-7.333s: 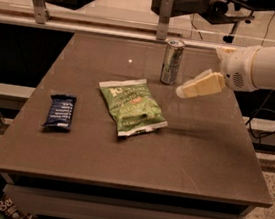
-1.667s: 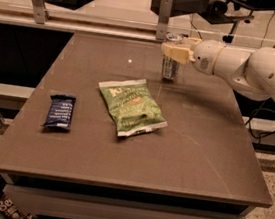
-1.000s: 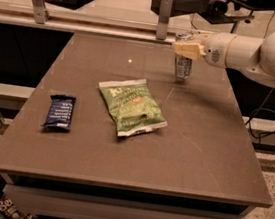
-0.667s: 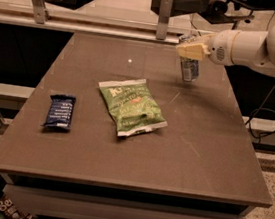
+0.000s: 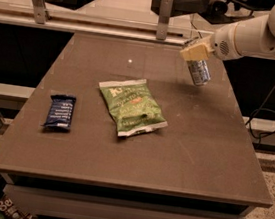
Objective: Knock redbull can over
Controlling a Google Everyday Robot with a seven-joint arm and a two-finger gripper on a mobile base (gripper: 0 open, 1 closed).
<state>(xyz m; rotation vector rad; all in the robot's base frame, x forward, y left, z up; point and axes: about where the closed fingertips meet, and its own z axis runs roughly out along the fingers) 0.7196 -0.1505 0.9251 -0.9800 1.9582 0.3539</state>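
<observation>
Gripper at top of can, far right of table; can tilted, seemingly mid-tip; grip state: closed on can; next: push through until can lies flat.

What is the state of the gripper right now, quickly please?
Gripper: at the top of the tilted redbull can, above the far right of the table; closed on the can.

redbull can now tilted; end effector atop
</observation>
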